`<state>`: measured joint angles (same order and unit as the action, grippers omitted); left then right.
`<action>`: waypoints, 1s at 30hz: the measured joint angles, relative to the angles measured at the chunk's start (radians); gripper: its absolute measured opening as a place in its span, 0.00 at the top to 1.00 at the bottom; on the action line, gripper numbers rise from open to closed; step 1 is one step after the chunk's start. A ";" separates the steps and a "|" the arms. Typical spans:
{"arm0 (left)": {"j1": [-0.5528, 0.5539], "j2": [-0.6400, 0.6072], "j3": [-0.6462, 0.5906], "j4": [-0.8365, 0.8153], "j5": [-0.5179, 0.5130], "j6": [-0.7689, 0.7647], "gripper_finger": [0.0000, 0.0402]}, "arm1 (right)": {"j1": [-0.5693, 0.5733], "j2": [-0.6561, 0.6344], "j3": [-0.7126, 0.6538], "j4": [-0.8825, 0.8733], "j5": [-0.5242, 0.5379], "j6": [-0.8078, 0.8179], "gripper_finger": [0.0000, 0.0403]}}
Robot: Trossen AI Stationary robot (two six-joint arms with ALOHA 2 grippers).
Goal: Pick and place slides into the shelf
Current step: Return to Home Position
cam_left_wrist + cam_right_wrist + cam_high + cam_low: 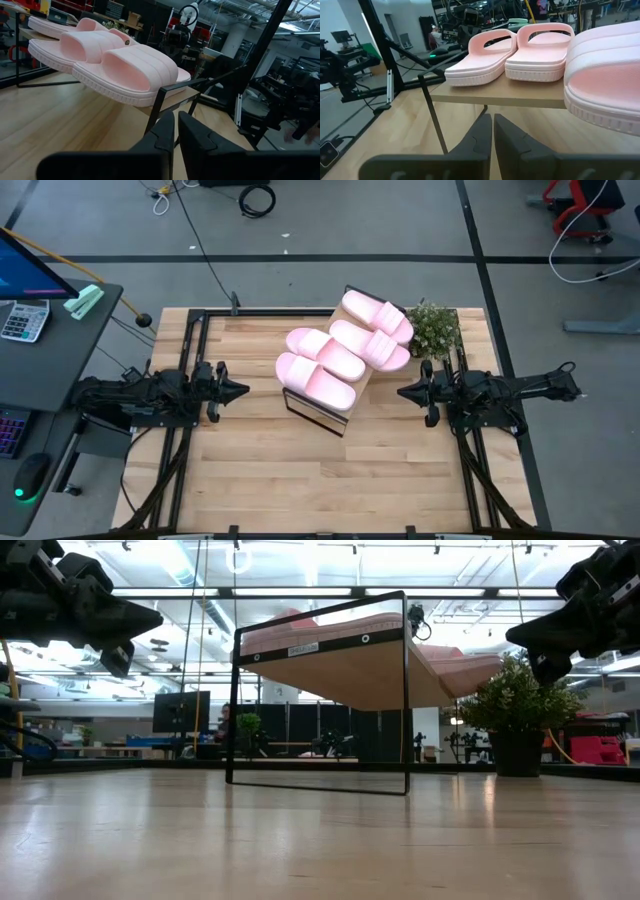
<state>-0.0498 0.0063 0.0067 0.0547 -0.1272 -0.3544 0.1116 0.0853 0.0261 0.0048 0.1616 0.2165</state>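
Several pale pink slides (pixel 325 352) lie side by side, soles down, on the light wood top of the shelf (pixel 362 384) in the middle of the table; they also show in the left wrist view (pixel 115 65) and the right wrist view (pixel 540 50). The shelf stands on its thin black wire frame (pixel 405 690). My left gripper (pixel 245 390) hovers level at the table's left, shut, pointing at the shelf, with nothing in it (pixel 176 125). My right gripper (pixel 400 392) hovers level at the right, also shut and empty (pixel 492 125).
A small potted plant (pixel 435 328) stands at the table's far right, close to the shelf and to my right arm. A desk with a calculator (pixel 22 320) and a monitor sits beyond the table's left edge. Bare wood tabletop (pixel 330 480) lies near the front edge.
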 joint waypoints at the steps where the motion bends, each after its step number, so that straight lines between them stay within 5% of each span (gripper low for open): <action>1: 0.000 0.000 0.000 0.000 0.000 0.000 0.93 | 0.000 0.000 0.000 0.000 0.000 0.000 0.94; 30: 0.000 0.000 0.000 0.000 0.000 0.000 0.93 | 0.000 0.000 0.000 -0.003 0.002 0.000 0.94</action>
<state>-0.0498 0.0063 0.0067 0.0547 -0.1270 -0.3546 0.1116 0.0853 0.0261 0.0013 0.1631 0.2169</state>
